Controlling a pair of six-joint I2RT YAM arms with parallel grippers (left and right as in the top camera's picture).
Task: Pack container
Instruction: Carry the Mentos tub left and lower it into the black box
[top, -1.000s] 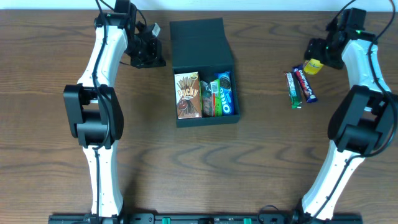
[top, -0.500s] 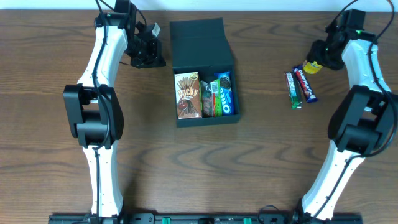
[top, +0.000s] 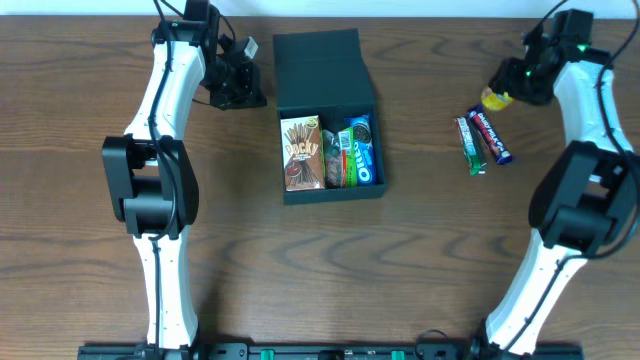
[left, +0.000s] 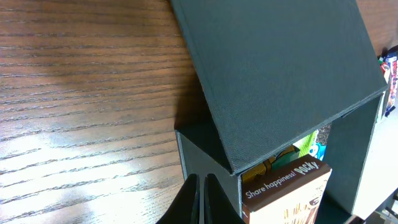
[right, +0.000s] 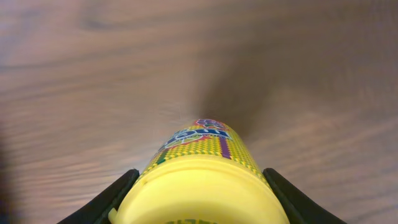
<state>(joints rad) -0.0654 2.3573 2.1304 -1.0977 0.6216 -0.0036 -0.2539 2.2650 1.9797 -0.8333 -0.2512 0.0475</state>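
the left gripper (top: 240, 88) hung just to the left of the container (top: 318, 62), beside its open flap. its jaws were pressed together on nothing, and in the wrist view the tips nearly met. the container sat in the middle of the table (top: 80, 250), a dark matte cardboard box with its hinged lid folded back on the far side.

inside the container a pocky box (top: 300, 153), a green packet (top: 337, 160) and an oreo pack (top: 362, 150) stood side by side, filling most of the width.

the box looked light and fairly stiff, though its thin walls would probably dent under a hard pinch. the matte skin should not slip. the flap would likely swing if the box were lifted by it, so a side wall looked the safer hold for shifting it and the flap's free edge for closing.

well to the right of the container lay a green bar (top: 468, 143) and a dark bar (top: 491, 136), close together. beyond them the right gripper (top: 507, 88) had its jaws closed around a yellow tube (right: 199, 155).
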